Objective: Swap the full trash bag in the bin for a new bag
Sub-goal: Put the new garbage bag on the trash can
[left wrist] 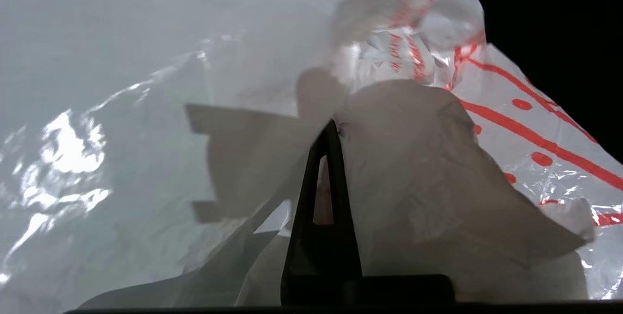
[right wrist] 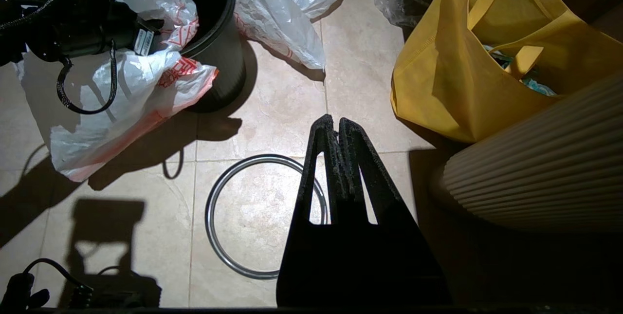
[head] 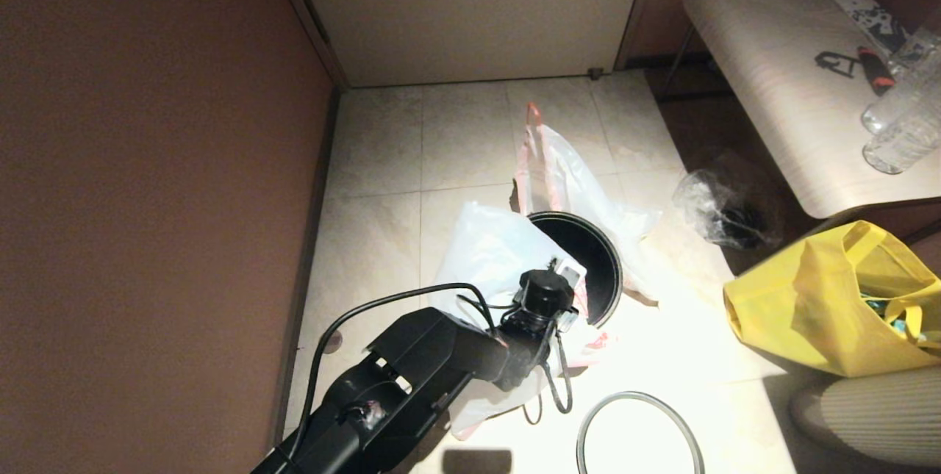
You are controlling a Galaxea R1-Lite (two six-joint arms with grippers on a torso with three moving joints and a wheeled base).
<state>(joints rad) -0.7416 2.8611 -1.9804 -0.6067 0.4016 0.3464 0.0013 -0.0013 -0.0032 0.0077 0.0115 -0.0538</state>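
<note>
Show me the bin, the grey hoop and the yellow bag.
bin point(head: 588, 257): head view, dark inner wall.
grey hoop point(right wrist: 214, 197): right wrist view, its edge on the floor.
yellow bag point(head: 801, 312): head view, front side.

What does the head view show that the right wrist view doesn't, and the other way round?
Head view only: the bench with water bottles, and the wall and door.
Right wrist view only: the right hand, shut and empty, above the floor by the grey hoop, and the new bag's red print.
Both: the bin, the left arm at the new bag, the full trash bag lying beside the bin, the yellow tote bag.
</note>
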